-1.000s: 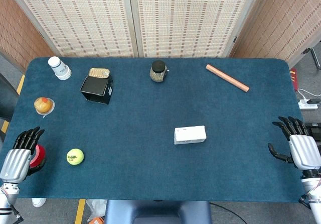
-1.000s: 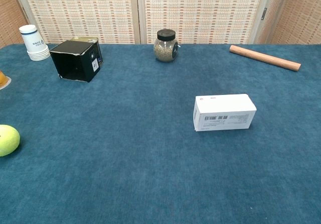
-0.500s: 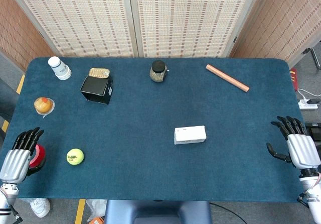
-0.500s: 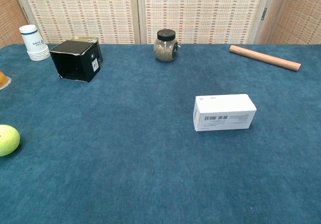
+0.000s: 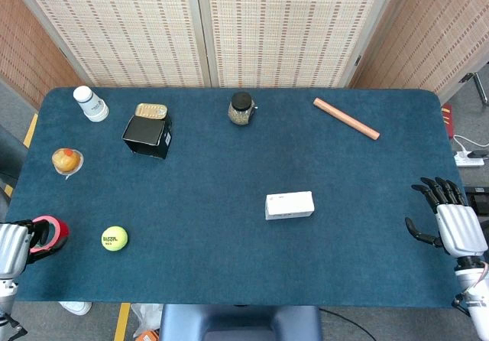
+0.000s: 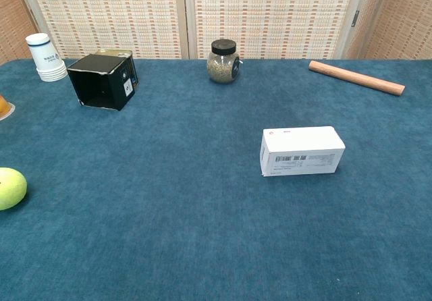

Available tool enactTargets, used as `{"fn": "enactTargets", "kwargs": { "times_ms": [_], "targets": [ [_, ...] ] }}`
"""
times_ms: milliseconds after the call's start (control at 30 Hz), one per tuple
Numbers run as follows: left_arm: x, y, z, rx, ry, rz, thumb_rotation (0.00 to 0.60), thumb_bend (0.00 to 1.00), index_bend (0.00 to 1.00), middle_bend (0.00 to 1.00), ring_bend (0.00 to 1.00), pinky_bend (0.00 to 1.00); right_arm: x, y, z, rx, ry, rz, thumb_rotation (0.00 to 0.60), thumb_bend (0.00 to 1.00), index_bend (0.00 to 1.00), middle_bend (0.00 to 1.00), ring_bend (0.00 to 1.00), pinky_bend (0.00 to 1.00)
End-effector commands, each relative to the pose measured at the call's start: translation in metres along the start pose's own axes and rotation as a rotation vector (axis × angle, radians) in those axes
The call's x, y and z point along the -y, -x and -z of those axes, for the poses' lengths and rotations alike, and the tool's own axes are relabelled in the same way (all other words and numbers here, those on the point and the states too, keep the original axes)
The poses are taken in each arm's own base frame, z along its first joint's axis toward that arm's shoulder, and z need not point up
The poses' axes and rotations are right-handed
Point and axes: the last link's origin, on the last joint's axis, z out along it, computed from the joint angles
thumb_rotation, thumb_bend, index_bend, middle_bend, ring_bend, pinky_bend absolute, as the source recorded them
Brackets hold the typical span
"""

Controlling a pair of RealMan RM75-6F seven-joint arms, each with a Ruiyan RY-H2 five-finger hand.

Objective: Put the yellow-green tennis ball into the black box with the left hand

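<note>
The yellow-green tennis ball [image 5: 114,238] lies near the table's front left; the chest view catches it at the left edge [image 6: 10,188]. The black box [image 5: 147,136] stands far behind it at the back left, its opening facing the front in the chest view [image 6: 104,79]. My left hand [image 5: 11,248] sits at the table's left front edge, well left of the ball, holding nothing; only its silver back and dark fingers show. My right hand [image 5: 452,225] rests at the right edge with fingers spread, empty. Neither hand shows in the chest view.
A red ring [image 5: 50,231] lies between my left hand and the ball. An orange item in a dish [image 5: 66,160], white cups [image 5: 90,104], a tin [image 5: 151,111], a jar [image 5: 241,108], a wooden rod [image 5: 345,118] and a white carton [image 5: 289,205] are spread over the blue table.
My left hand has pulled back to the left off the red ring, which now shows almost whole. The right hand shifted slightly. The ball and box have not moved.
</note>
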Motion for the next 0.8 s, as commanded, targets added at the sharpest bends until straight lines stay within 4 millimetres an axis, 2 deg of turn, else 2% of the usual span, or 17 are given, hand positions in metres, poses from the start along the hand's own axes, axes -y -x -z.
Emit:
{"fn": "enactTargets", "kwargs": {
  "times_ms": [33, 100, 133, 167, 333, 400, 567, 800],
  "targets": [
    [0.001, 0.003, 0.004, 0.065, 0.003, -0.004, 0.515, 0.14, 1.00, 1.00, 1.00, 1.00, 0.000, 0.000, 0.000, 0.000, 0.001, -0.001, 0.600, 0.34, 0.19, 0.10, 0.00, 0.00],
    [0.002, 0.004, 0.007, 0.090, -0.005, -0.013, 0.591, 0.17, 1.00, 1.00, 1.00, 1.00, -0.001, -0.001, 0.000, 0.000, 0.002, -0.002, 0.600, 0.34, 0.19, 0.10, 0.00, 0.00],
    [0.003, 0.005, 0.010, 0.103, -0.009, -0.021, 0.600, 0.20, 1.00, 1.00, 1.00, 1.00, -0.001, -0.001, 0.000, 0.000, 0.003, -0.003, 0.600, 0.34, 0.19, 0.10, 0.00, 0.00],
    [0.003, 0.006, 0.013, 0.115, -0.010, -0.028, 0.600, 0.23, 1.00, 1.00, 1.00, 1.00, -0.001, -0.001, 0.000, 0.000, 0.002, -0.003, 0.600, 0.34, 0.19, 0.10, 0.00, 0.00],
    [0.001, 0.012, 0.037, 0.158, -0.016, -0.033, 0.600, 0.56, 1.00, 1.00, 1.00, 1.00, -0.001, -0.001, 0.000, -0.001, 0.000, -0.006, 0.600, 0.33, 0.19, 0.10, 0.00, 0.00],
    [-0.002, 0.020, 0.051, 0.178, -0.019, 0.010, 0.600, 0.61, 1.00, 1.00, 1.00, 1.00, -0.001, -0.001, 0.001, 0.000, -0.002, -0.005, 0.600, 0.33, 0.19, 0.10, 0.00, 0.00],
    [-0.008, 0.047, 0.081, 0.227, -0.005, 0.077, 0.600, 0.66, 1.00, 1.00, 1.00, 1.00, 0.000, 0.000, 0.002, 0.000, -0.008, -0.002, 0.600, 0.33, 0.19, 0.10, 0.00, 0.00],
    [-0.019, 0.085, 0.087, 0.226, -0.001, 0.050, 0.600, 0.68, 1.00, 1.00, 1.00, 1.00, 0.001, 0.000, 0.003, 0.002, -0.014, 0.001, 0.600, 0.33, 0.19, 0.10, 0.00, 0.00]
  ]
}}
